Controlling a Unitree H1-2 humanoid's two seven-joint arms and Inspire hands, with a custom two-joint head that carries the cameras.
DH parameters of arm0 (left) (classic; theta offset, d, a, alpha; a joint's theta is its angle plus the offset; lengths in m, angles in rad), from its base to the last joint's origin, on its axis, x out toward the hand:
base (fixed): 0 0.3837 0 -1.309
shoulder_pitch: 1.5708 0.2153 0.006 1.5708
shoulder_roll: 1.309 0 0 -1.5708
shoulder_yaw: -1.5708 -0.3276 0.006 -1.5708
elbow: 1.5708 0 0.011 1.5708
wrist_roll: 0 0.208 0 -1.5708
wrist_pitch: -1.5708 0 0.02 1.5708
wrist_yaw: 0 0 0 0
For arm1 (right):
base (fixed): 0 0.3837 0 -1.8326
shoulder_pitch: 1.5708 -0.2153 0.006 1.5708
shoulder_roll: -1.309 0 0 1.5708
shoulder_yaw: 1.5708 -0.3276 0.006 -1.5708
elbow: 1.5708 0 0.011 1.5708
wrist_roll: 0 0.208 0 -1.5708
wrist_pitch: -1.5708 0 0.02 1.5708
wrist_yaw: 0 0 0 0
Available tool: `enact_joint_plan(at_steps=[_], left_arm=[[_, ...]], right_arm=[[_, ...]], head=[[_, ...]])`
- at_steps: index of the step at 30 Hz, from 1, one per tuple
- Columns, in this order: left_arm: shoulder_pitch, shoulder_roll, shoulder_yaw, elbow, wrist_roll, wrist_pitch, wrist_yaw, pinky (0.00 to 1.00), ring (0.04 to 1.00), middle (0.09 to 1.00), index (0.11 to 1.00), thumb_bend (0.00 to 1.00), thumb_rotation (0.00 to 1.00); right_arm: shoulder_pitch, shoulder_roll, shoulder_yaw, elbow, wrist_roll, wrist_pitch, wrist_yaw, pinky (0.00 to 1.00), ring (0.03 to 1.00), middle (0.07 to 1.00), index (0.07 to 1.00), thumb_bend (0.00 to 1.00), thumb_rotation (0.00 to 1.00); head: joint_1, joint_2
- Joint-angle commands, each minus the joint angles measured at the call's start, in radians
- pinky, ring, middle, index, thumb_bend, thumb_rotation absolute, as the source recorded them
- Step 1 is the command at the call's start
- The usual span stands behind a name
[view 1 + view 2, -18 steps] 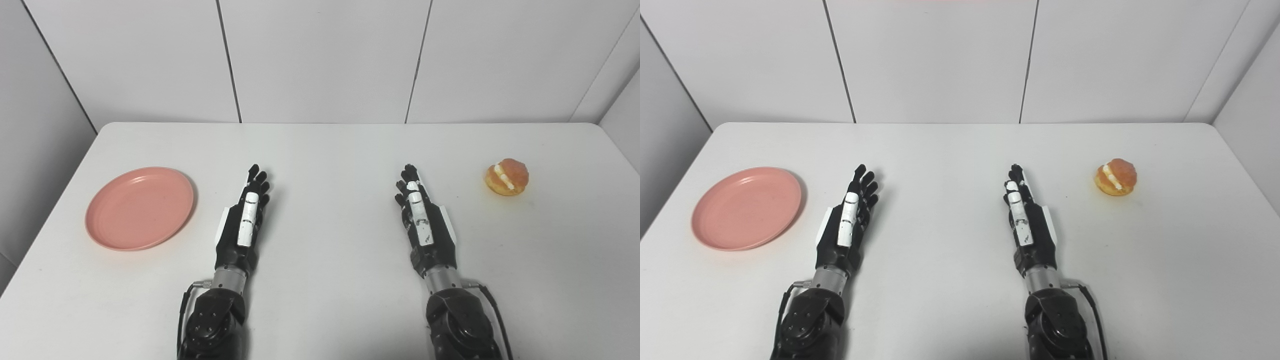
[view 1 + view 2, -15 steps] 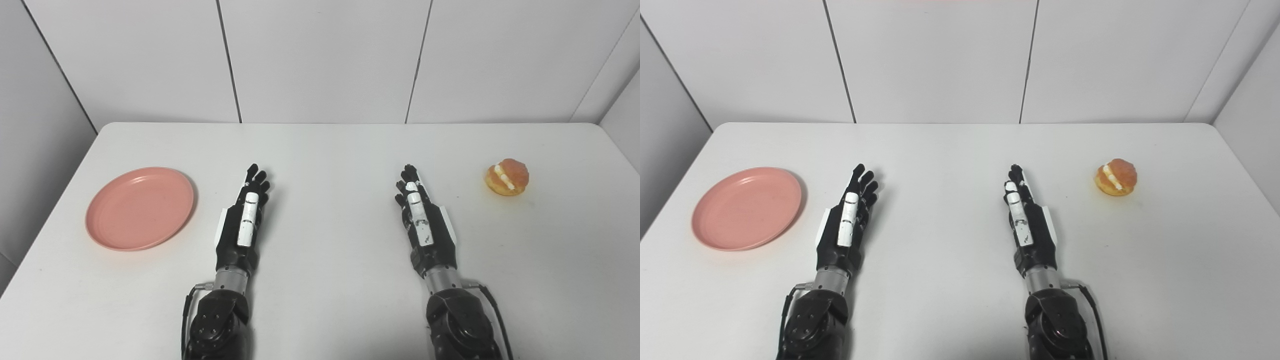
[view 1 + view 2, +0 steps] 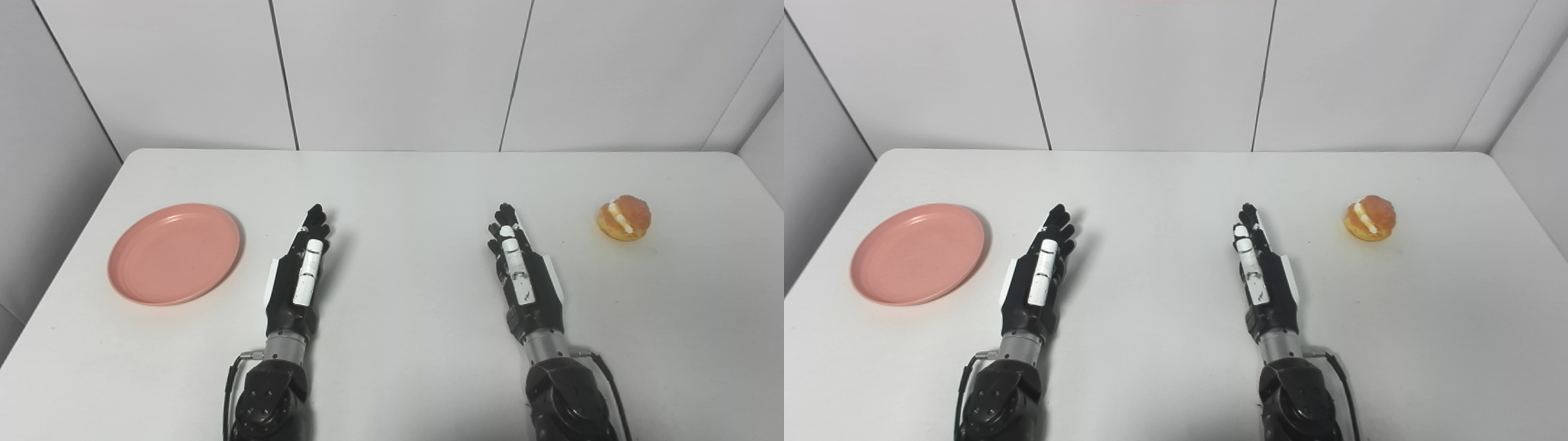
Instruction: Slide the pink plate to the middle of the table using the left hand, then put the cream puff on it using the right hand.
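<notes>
A pink plate [image 3: 174, 253] lies flat at the left side of the white table [image 3: 404, 184]. A cream puff [image 3: 624, 217], golden with white filling, sits at the right side. My left hand [image 3: 300, 272] is open and empty, fingers stretched forward, resting right of the plate with a gap between them. My right hand [image 3: 520, 272] is open and empty, fingers stretched forward, left of the cream puff and apart from it. Both also show in the right eye view: left hand [image 3: 1038, 275], right hand [image 3: 1265, 275].
White wall panels [image 3: 398, 67] stand behind the table's far edge and along both sides. The table's left edge runs close to the plate.
The whole picture has shifted slightly, so the camera moved. My left hand has turned a little, fingertips pointing slightly more to the right. Plate, cream puff and right hand have not moved.
</notes>
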Motion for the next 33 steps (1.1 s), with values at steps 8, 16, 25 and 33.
enact_joint_plan(at_steps=[8,16,25,33], left_arm=[[0.023,0.019,-0.016,-0.031,0.007,0.032,-0.011,1.0,1.0,1.0,0.995,0.57,1.0],[0.019,0.004,-0.009,-0.011,0.008,0.02,0.004,1.0,0.997,1.0,0.997,0.62,1.0],[0.014,-0.008,-0.004,0.026,0.004,-0.031,0.017,0.99,0.986,0.992,0.985,0.59,0.98],[-0.013,-0.015,0.008,0.025,-0.002,-0.024,0.005,1.0,0.998,0.999,0.995,0.6,0.99]], right_arm=[[0.009,-0.004,0.005,-0.034,0.007,0.041,0.014,1.0,1.0,1.0,0.993,0.63,0.86],[0.005,-0.008,0.0,-0.015,0.021,0.014,0.033,1.0,1.0,1.0,0.996,0.61,0.85],[0.004,-0.017,-0.009,0.016,0.02,-0.034,0.042,1.0,1.0,1.0,0.999,0.62,0.84],[-0.004,-0.032,-0.024,0.052,0.042,-0.061,0.06,1.0,0.994,0.999,0.991,0.64,0.81]], head=[[-0.003,-0.013],[0.002,-0.021],[0.053,-0.042],[0.183,-0.064]])
